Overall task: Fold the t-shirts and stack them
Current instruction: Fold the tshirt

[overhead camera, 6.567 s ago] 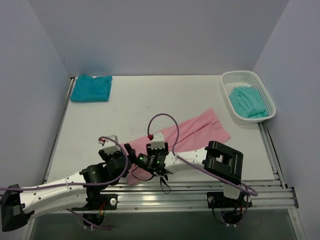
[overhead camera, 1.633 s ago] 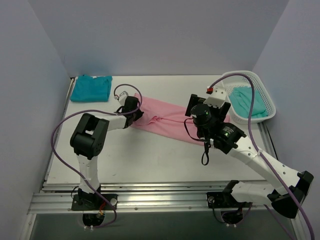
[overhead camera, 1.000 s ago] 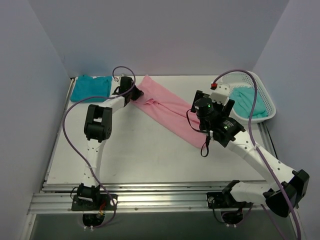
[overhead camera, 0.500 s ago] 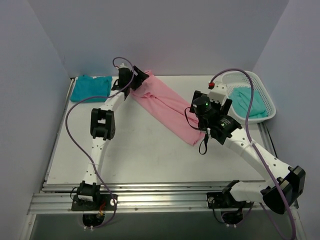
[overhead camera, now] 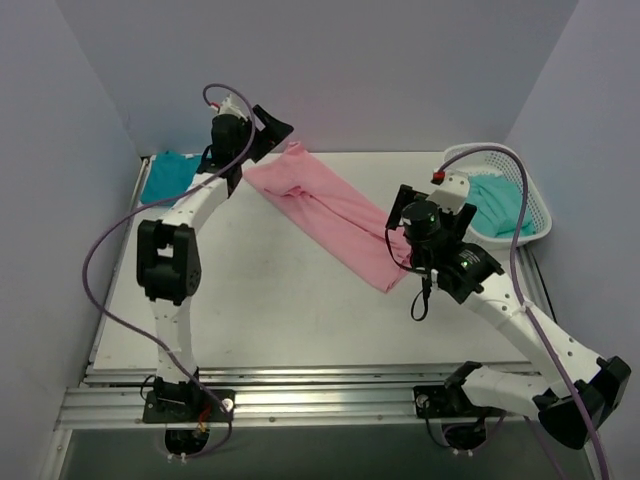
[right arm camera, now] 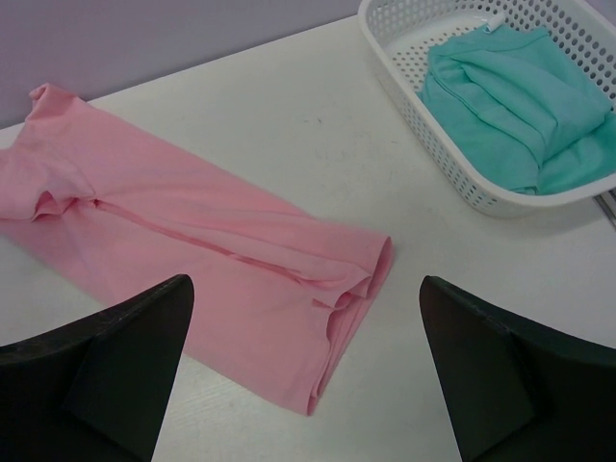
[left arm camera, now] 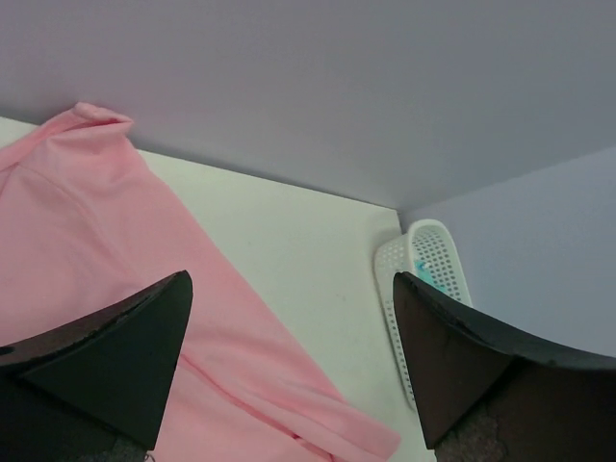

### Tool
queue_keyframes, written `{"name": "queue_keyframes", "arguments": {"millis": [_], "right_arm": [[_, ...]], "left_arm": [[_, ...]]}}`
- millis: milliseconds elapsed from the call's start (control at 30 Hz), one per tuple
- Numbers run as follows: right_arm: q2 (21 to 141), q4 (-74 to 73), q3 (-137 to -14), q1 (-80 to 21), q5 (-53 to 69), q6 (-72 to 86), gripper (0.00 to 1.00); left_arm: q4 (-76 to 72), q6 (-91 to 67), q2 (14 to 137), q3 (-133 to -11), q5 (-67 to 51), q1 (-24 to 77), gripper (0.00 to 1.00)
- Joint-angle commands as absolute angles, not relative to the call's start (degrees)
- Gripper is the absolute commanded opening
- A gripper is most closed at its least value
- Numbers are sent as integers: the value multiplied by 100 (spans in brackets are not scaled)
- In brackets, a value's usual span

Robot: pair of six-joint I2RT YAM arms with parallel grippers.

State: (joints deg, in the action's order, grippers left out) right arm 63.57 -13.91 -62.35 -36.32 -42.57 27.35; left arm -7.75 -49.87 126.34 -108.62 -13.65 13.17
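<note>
A light pink t-shirt [overhead camera: 330, 215] lies stretched out at a slant across the table [overhead camera: 260, 290], one of three shirts in view. A mint-teal t-shirt [overhead camera: 497, 203] sits bunched in the single white mesh basket [overhead camera: 483, 147] at far right; a deep teal t-shirt [overhead camera: 165, 180] lies folded in the far left corner. The left gripper [left arm camera: 289, 289] and right gripper [right arm camera: 306, 284] both hang spread and empty above the pink shirt's ends.

**Where things lie on the counter**

We see one shirt [overhead camera: 330, 215] stretched slantwise across the counter [overhead camera: 280, 300], from the far middle toward the near right. A second shirt [overhead camera: 160, 180] lies in the far left corner. At the far right stands a basket [overhead camera: 543, 208], with a third shirt [overhead camera: 500, 205] inside it.
</note>
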Motion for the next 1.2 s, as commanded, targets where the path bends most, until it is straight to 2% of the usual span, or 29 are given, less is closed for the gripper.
{"name": "queue_keyframes", "arguments": {"millis": [0, 33, 133, 267, 500, 567, 867, 1167], "right_arm": [[6161, -1380, -6082, -3647, -4175, 2839, 100], [6118, -1380, -6056, -3674, -4157, 2848, 100], [5968, -1397, -5977, -3726, -4069, 2900, 100], [5749, -1476, -5924, -3770, -4025, 2935, 100], [5467, -1687, -5880, -3806, -4096, 2979, 100], [5405, -1749, -5880, -3814, -4122, 2979, 100], [5203, -1968, -5862, -3814, -4289, 3006, 100], [5115, -2066, -5915, -3823, -4333, 3006, 100]], "left_arm": [[-1231, -4728, 10860, -9515, -715, 1801, 94], [-1222, -4789, 10611, -8614, -529, 2063, 94], [-1432, -5053, 9845, -7039, 341, 2774, 94], [-1739, -5677, 9457, -5770, 1211, 3714, 94], [-2276, -6897, 9684, -4861, 2591, 4981, 95], [-2294, -7109, 9843, -4895, 2741, 5193, 98], [-2320, -8366, 11213, -5668, 3102, 5932, 99], [-2180, -8455, 11821, -6433, 3208, 6082, 100]]}}
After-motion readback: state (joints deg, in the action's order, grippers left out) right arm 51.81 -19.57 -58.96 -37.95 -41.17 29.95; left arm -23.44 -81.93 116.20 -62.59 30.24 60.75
